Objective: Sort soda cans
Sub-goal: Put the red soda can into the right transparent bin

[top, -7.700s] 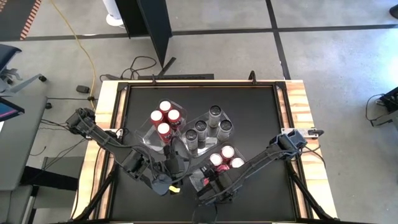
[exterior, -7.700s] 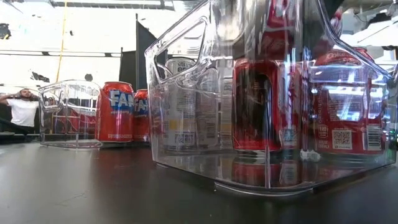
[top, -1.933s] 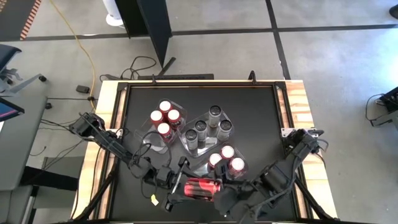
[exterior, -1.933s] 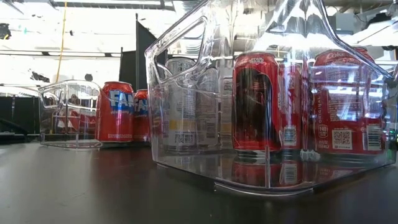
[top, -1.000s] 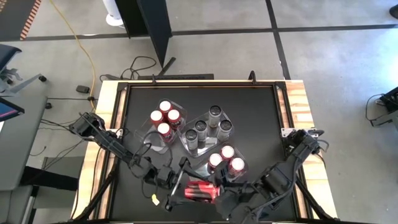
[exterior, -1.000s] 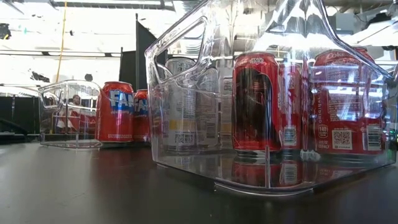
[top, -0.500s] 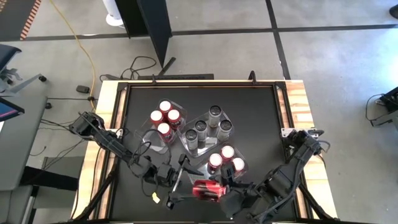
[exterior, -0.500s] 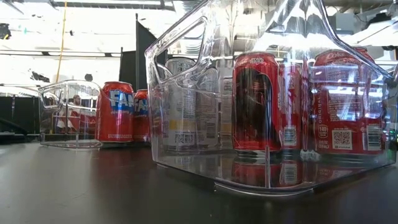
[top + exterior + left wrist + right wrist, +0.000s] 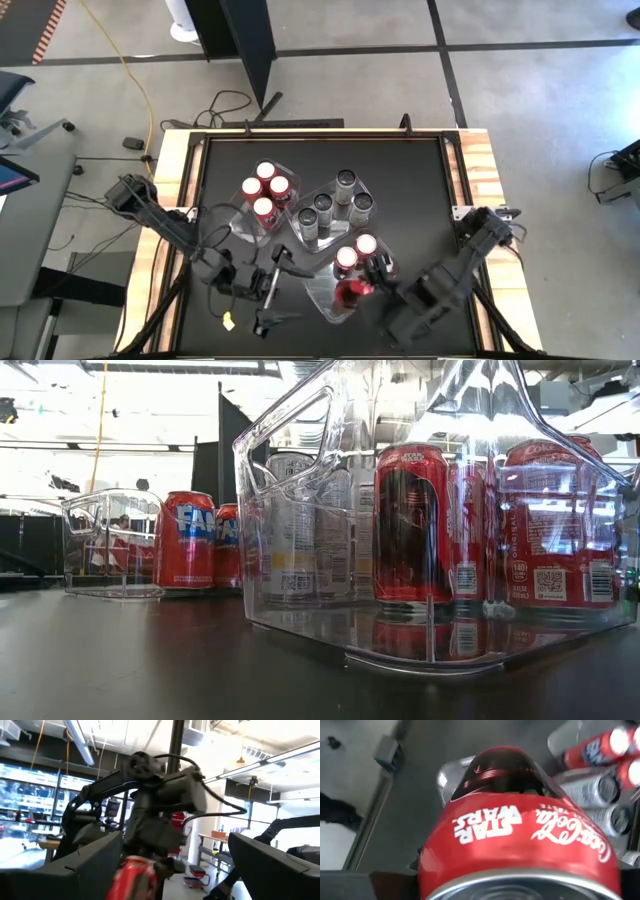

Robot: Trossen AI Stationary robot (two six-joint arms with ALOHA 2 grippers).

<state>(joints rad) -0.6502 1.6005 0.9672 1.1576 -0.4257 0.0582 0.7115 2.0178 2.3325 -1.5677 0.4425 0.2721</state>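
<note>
My right gripper (image 9: 362, 296) is shut on a red soda can (image 9: 350, 290) printed "Star Wars", just above the near clear tray (image 9: 335, 308), where other red cans (image 9: 356, 250) stand upright. The can fills the right wrist view (image 9: 520, 835). My left gripper (image 9: 275, 288) stands open left of that tray with nothing between its fingers; its wrist view shows the held can (image 9: 134, 877) under the right arm. Silver cans (image 9: 335, 205) stand in the middle tray and red cans (image 9: 266, 188) in the far left tray. My right gripper pinches the can's round side wall (image 9: 427, 870) between its two fingers, near the can's end that faces the wrist. The fingers slant down from the table's near right side. The can is tilted, its far end lower, and is clear of the table.
The three clear trays crowd the middle of the black tabletop (image 9: 420, 180). In the low view the near tray's wall (image 9: 300, 490) looms large, with the far left tray (image 9: 105, 540) beyond. Bare tabletop lies at the far edge and the right side.
My right gripper has carried the red can from near the front edge toward the near tray and tipped it from lying level to slanting downward. My left gripper, open, has drawn back from the can toward the table's left and risen a little.
</note>
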